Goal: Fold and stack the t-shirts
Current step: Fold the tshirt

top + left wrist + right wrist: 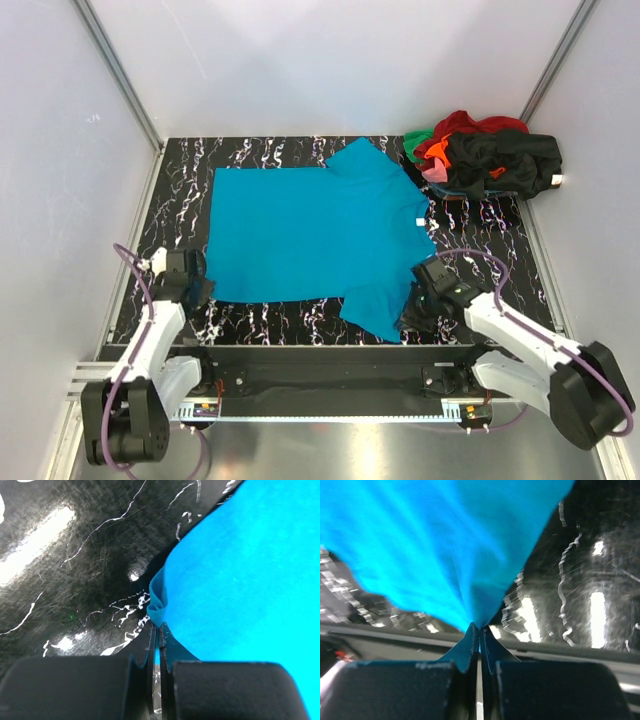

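A bright teal-blue t-shirt lies spread flat on the black marbled table, neck to the right with a small white tag. My left gripper is shut on its near-left hem corner; the left wrist view shows the pinched cloth at my fingertips. My right gripper is shut on the near sleeve, and the right wrist view shows the cloth drawn up into a taut peak from the jaws. A heap of other t-shirts, black, red, orange, green and pink, lies at the far right corner.
White walls enclose the table on the left, back and right. The table's near edge has a black rail between the arm bases. Bare marbled surface shows to the right of the teal shirt and along its left side.
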Available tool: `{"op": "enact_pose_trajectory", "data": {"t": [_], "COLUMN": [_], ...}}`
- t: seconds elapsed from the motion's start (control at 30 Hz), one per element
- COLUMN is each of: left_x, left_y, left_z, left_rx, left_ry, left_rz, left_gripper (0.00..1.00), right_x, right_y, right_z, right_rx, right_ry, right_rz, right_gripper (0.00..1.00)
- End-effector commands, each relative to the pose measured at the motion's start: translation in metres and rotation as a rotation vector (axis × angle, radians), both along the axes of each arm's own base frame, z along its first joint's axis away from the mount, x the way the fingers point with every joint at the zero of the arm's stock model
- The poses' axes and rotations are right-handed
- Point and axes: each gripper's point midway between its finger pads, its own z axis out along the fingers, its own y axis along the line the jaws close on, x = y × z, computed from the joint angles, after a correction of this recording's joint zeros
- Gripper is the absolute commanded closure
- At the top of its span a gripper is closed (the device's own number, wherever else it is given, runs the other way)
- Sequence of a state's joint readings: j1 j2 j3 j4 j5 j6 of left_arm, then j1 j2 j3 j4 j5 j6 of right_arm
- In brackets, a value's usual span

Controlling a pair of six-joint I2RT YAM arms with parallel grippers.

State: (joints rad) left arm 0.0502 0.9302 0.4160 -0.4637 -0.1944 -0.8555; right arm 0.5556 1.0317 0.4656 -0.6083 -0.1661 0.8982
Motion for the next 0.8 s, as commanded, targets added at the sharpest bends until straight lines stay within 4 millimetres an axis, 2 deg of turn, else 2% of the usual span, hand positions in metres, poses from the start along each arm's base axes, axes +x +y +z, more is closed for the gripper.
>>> {"op": "enact_pose_trajectory", "data": {"t": [0.0,0.03,0.1,0.13,0.2,0.23,0.3,0.33,0.4,0.43,0.47,0.5,0.53,0.57,0.6,0.63,0.67,0.7,0.73,0.77], "left_x": [0.009,0.013,0.015,0.017,0.022,0.025,0.031,0.037,0.044,0.051,0.055,0.059,0.068,0.073,0.082,0.088,0.095,0.105,0.112,0.119], "left_y": [0.002,0.003,0.003,0.002,0.000,-0.002,-0.003,-0.003,-0.002,-0.001,0.000,0.002,0.002,0.003,0.004,0.005,0.006,0.009,0.010,0.011], "left_z": [0.035,0.048,0.065,0.069,0.078,0.080,0.079,0.086,0.085,0.093,0.089,0.089,0.099,0.093,0.101,0.103,0.094,0.101,0.100,0.084], "left_rx": [0.034,0.046,0.050,0.043,0.033,0.024,0.015,0.012,0.014,0.020,0.022,0.027,0.031,0.029,0.031,0.031,0.025,0.026,0.025,0.010], "left_ry": [-0.099,-0.131,-0.170,-0.176,-0.179,-0.177,-0.150,-0.162,-0.136,-0.149,-0.123,-0.115,-0.132,-0.100,-0.113,-0.114,-0.082,-0.093,-0.086,-0.030], "left_rz": [-0.043,-0.042,-0.045,-0.048,-0.052,-0.059,-0.063,-0.067,-0.065,-0.062,-0.060,-0.063,-0.066,-0.067,-0.066,-0.063,-0.061,-0.057,-0.056,-0.057], "left_gripper": [1.00,1.00,1.00,1.00,1.00,1.00,1.00,1.00,1.00,1.00,1.00,1.00,1.00,1.00,1.00,1.00,1.00,1.00,1.00,1.00], "right_x": [0.030,0.039,0.052,0.063,0.078,0.090,0.107,0.123,0.140,0.156,0.168,0.179,0.193,0.202,0.210,0.225,0.235,0.256,0.266,0.278], "right_y": [0.011,0.015,0.013,0.016,0.015,0.018,0.017,0.018,0.018,0.021,0.015,0.013,0.013,0.009,0.008,0.009,0.007,0.001,-0.003,-0.007], "right_z": [0.050,0.072,0.088,0.108,0.113,0.129,0.137,0.147,0.157,0.166,0.170,0.166,0.180,0.184,0.186,0.190,0.190,0.186,0.181,0.174], "right_rx": [0.052,0.062,0.025,0.025,-0.031,-0.025,-0.062,-0.067,-0.077,-0.075,-0.080,-0.096,-0.091,-0.084,-0.084,-0.086,-0.099,-0.124,-0.139,-0.159], "right_ry": [-0.155,-0.191,-0.237,-0.280,-0.299,-0.328,-0.356,-0.371,-0.392,-0.407,-0.415,-0.399,-0.431,-0.431,-0.432,-0.439,-0.446,-0.438,-0.425,-0.420], "right_rz": [-0.031,-0.031,-0.018,-0.015,0.007,0.005,0.011,0.002,0.013,0.007,-0.001,-0.006,-0.016,-0.016,-0.016,-0.017,-0.010,-0.034,-0.036,-0.036], "right_gripper": [1.00,1.00,1.00,1.00,1.00,1.00,1.00,1.00,1.00,1.00,1.00,1.00,1.00,1.00,1.00,1.00,1.00,1.00,1.00,1.00]}}
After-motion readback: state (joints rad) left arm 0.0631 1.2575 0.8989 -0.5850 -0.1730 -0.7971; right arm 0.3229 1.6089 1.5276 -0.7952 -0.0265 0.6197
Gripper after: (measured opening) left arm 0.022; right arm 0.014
